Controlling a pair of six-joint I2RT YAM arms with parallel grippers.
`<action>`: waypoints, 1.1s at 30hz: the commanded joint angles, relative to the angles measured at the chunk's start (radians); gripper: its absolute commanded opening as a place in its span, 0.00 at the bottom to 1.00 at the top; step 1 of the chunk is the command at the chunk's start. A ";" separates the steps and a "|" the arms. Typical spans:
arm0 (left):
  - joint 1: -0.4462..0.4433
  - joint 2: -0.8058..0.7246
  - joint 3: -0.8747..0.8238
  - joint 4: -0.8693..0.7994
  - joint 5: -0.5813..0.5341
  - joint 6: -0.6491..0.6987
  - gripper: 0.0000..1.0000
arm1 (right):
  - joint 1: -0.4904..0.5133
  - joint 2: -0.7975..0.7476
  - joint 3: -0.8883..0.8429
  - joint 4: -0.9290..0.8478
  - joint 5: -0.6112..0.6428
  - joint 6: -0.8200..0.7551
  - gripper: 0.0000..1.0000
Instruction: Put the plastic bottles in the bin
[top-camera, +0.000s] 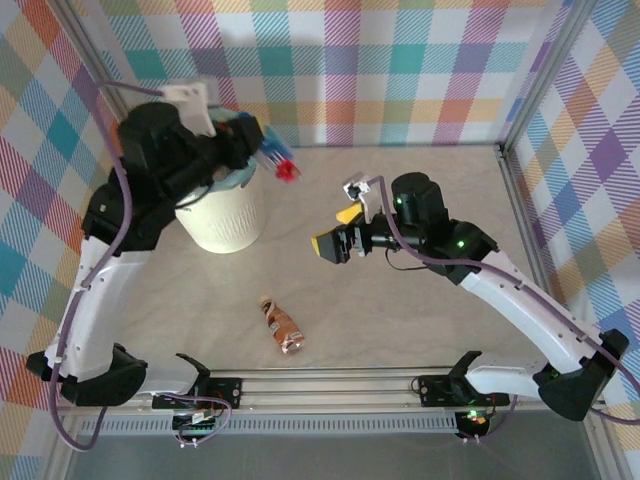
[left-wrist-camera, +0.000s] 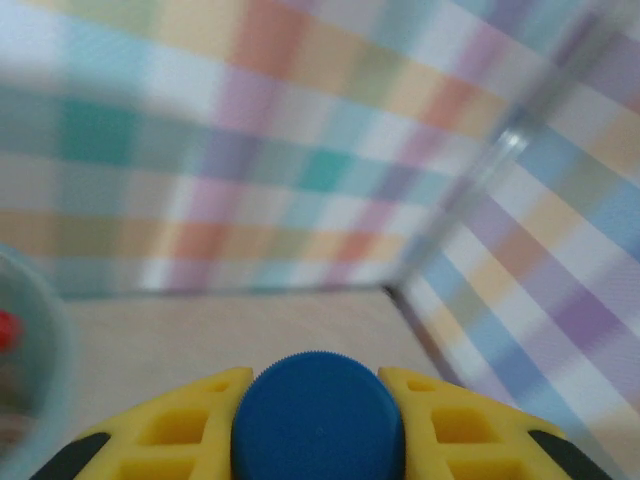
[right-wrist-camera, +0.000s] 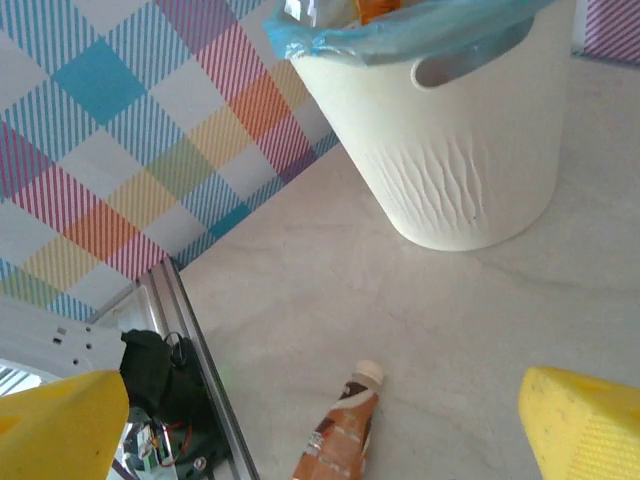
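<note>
The brown bottle (top-camera: 282, 328) lies flat on the bench (top-camera: 420, 330) near the arm bases. The right gripper (top-camera: 335, 245) hangs mid-bench, fingers apart. At the bin's (top-camera: 225, 228) far rim, the left gripper (top-camera: 262, 150) has its fingers clamped on a blue-capped bottle (left-wrist-camera: 318, 425).
</note>
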 joint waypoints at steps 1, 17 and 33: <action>0.085 0.077 0.092 -0.044 -0.189 0.141 0.00 | 0.015 0.049 0.069 0.040 -0.015 0.022 1.00; 0.519 0.348 0.250 0.037 -0.121 0.078 0.00 | 0.098 0.240 0.179 0.037 -0.088 0.019 1.00; 0.521 0.483 0.104 0.074 -0.010 0.253 0.32 | 0.110 0.322 0.222 -0.005 -0.103 -0.016 0.99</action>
